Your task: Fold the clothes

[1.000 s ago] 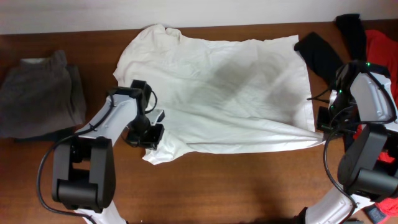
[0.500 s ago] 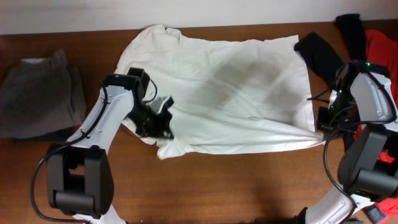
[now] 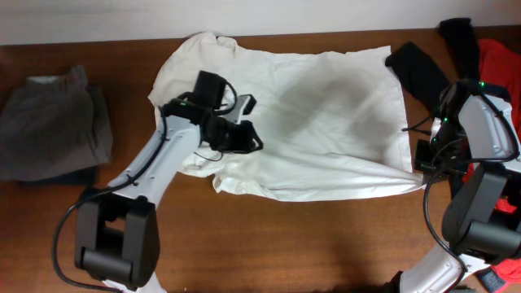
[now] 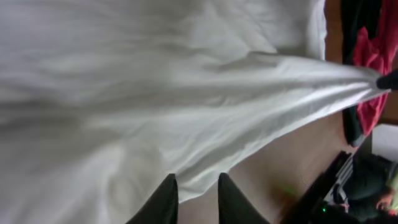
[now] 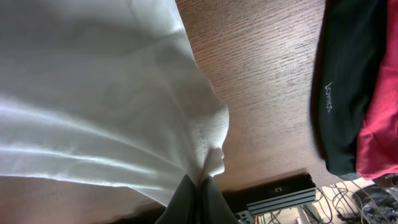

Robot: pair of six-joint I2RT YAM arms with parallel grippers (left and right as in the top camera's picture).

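White thin T-shirt point(image 3: 326, 122), side fold not yet laid: right jaws clench its corner, left jaws parted; next, left jaws regrasp the same near edge.

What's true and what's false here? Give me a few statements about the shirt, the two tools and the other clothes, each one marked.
1. The right tool is shut on a corner of the white T-shirt. True.
2. The left tool hangs over the black garment. False: it is over the white T-shirt.
3. A grey pile of clothes lies at the left end of the table. True.
4. The orange-red garment lies on the T-shirt. False: it lies off it, at the table's right end beside the black garment.
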